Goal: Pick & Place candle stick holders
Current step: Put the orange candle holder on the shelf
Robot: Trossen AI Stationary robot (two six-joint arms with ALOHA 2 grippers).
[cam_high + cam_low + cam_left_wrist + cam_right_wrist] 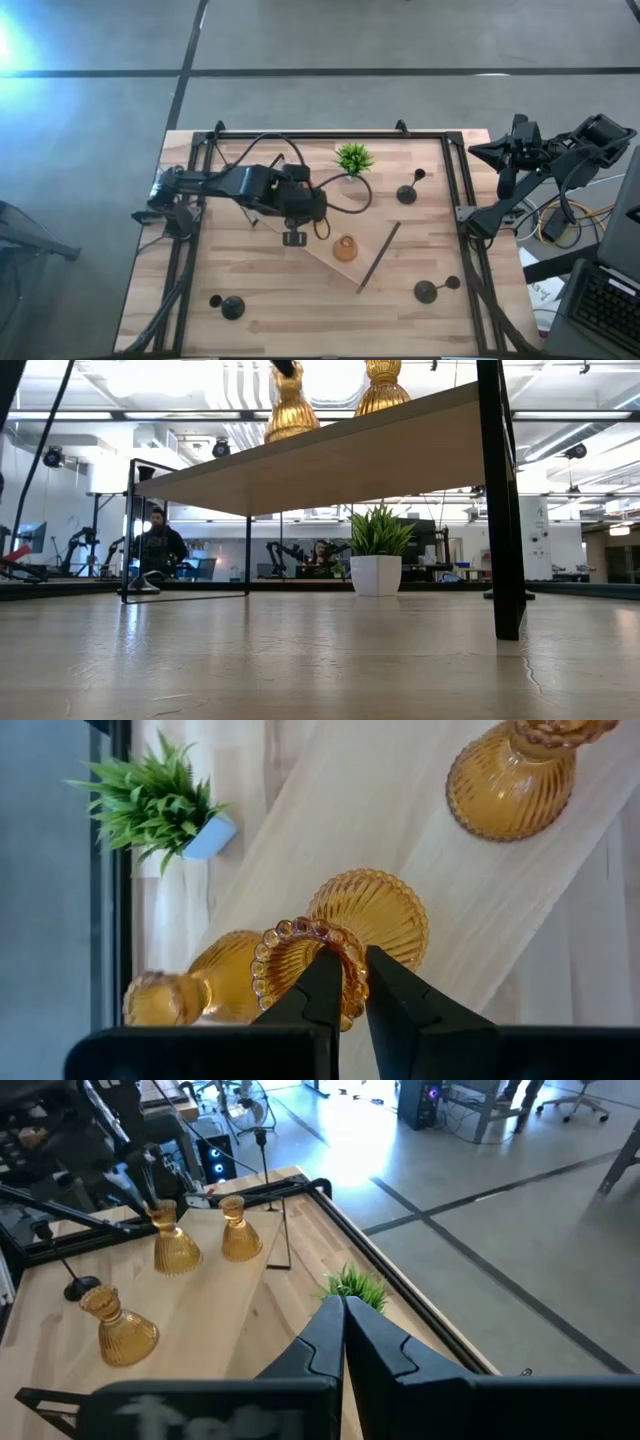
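Observation:
Three amber candle stick holders show in the right wrist view. My left gripper is shut on the top of one, over the light wooden tray at mid table. Another stands beside it, and the third stands on the tray on its base. In the high view my left arm hides the first two. Black holders stand on the table at the far right, near right and near left. My right gripper waits shut off the table's far right corner. My left gripper pinches the beaded rim of the amber holder's top cup, one finger over the cup's opening and one outside it. The fingers come from above, slanting down. The holder stays upright with its flared base over the tray; whether the base touches the tray, I cannot tell.
A small green potted plant stands near the far edge. A dark rail frame runs round the table's left, far and right sides. The tray's dark leg frame lies slanting right of the amber holder. People sit in the room beyond.

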